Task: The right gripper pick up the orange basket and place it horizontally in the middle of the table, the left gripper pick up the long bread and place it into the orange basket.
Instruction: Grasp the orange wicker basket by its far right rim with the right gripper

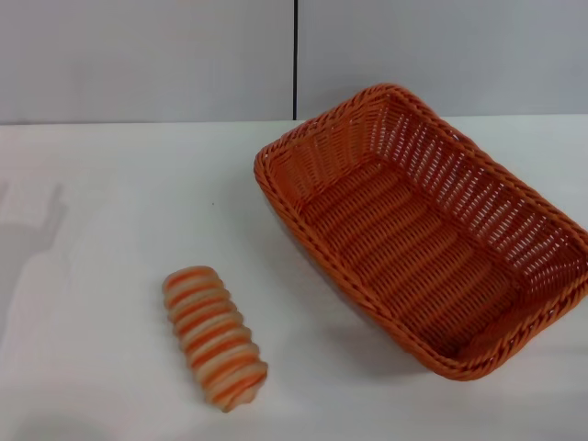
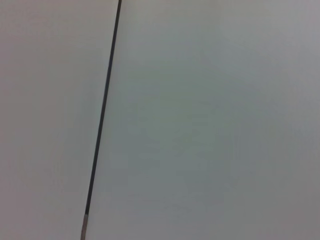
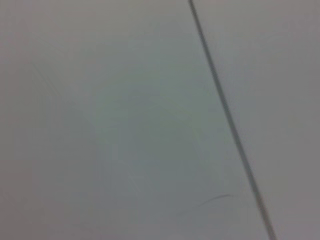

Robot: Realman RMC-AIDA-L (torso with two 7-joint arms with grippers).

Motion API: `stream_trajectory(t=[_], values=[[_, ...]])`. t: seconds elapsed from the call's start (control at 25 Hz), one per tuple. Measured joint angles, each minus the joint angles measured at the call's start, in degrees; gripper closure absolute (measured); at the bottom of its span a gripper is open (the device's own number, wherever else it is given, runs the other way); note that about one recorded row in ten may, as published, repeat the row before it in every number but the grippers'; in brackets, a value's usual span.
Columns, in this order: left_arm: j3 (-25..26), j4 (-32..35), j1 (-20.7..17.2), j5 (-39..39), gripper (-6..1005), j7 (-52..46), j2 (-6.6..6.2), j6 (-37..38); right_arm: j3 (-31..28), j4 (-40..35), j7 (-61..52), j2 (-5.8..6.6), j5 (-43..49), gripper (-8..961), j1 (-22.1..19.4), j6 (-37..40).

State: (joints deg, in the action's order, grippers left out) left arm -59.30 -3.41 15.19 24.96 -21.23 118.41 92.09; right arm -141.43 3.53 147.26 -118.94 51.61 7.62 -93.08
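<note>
We see the orange basket (image 1: 432, 230) lying at a slant on the white worktop (image 1: 101, 239), its right corner cut off. The long bread (image 1: 214, 336) lies well apart, to its left and nearer us. Neither gripper shows; both wrist views give only grey wall (image 2: 210, 120).

table (image 1: 110, 184): white | orange basket (image 1: 432, 239) right | long bread (image 1: 213, 336) front-left
</note>
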Motion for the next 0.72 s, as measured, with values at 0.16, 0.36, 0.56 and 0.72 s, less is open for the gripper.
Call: stream_trajectory(t=[0.16,0.36,0.56,0.72], values=[[-0.3,2.3,-0.4,0.0,234,0.0,-0.20,-1.8,2.3,5.9,-12.2,0.30,0.7,368,-4.9,-1.0],[-0.6,5.8,-0.5,0.0,235,0.0,-0.30,-5.9,1.8,19.4,-28.3,0.17,3.2,369,-10.2,0.8],[-0.9,8.3,-0.1,0.0,235,0.0,-0.38,-9.7,0.7,30.3,-41.7,1.07,4.3,369,-11.9,2.6],[-1.0,8.6,0.3,0.0,235,0.1,-0.58,-11.9,-2.0,40.6,-52.7,1.40,12.6,370,-10.9,6.8]])
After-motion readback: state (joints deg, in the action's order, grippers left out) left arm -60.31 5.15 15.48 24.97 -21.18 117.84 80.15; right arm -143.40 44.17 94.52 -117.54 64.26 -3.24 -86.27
